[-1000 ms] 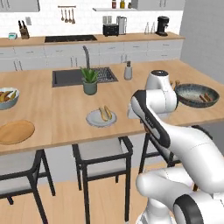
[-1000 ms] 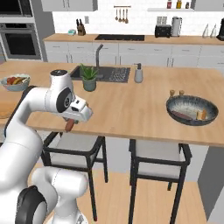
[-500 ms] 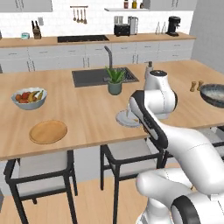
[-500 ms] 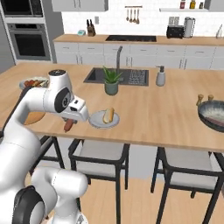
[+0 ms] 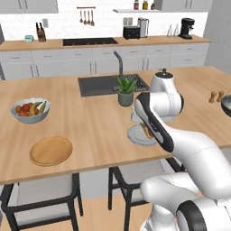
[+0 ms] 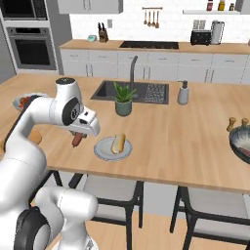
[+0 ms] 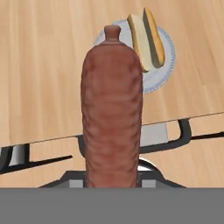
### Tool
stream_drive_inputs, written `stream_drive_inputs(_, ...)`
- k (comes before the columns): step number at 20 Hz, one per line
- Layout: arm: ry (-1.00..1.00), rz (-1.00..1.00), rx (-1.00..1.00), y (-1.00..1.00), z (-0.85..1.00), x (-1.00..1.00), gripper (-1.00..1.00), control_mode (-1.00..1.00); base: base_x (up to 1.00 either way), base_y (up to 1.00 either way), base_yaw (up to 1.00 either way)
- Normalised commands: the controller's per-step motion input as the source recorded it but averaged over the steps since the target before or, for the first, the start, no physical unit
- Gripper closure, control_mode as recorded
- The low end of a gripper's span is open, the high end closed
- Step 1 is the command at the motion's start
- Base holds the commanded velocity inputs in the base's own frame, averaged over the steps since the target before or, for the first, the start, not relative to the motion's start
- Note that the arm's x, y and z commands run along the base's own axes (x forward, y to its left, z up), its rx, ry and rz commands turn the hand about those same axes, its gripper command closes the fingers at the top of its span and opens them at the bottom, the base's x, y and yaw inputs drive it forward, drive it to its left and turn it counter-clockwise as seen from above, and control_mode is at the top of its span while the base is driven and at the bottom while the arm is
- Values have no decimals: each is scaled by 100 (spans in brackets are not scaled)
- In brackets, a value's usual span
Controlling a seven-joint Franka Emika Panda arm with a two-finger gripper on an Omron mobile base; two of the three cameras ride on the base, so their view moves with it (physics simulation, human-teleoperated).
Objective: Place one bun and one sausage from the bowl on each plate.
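Reddish-brown sausage (image 7: pixel 112 105) pinched upright in gripper (image 6: pixel 78 138), centre of hand view, hanging just above counter edge at left-centre of right base view. Pale grey plate (image 6: pixel 101 151) just right of it already holds bun (image 6: pixel 117 143). Wooden plate (image 5: pixel 50 150) at lower left of left base view lies bare. Dark bowl (image 6: pixel 235 146) at far right edge. Step: carrying sausage to plate; next move probably lower, release. No readable writing or labels.

You face a long wooden island (image 5: pixel 81 117) with a sink (image 5: pixel 101 83) set in it and dark stools (image 6: pixel 112 193) under it. Behind stand grey cabinets (image 5: pixel 90 67), white tiled wall (image 6: pixel 122 17), oven (image 6: pixel 30 46) at left.
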Motion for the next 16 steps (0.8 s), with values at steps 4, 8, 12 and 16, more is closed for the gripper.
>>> stream_drive_inputs(4,0,0,0,0,0,0,100,100,47,-7,3)
stream_drive_inputs(8,0,0,0,-3,0,19,100,-100,43,-6,2)
stream_drive_inputs(12,0,0,3,-21,0,98,100,-100,0,0,0)
stream_drive_inputs(16,3,0,0,-9,-35,100,100,-100,0,0,0)
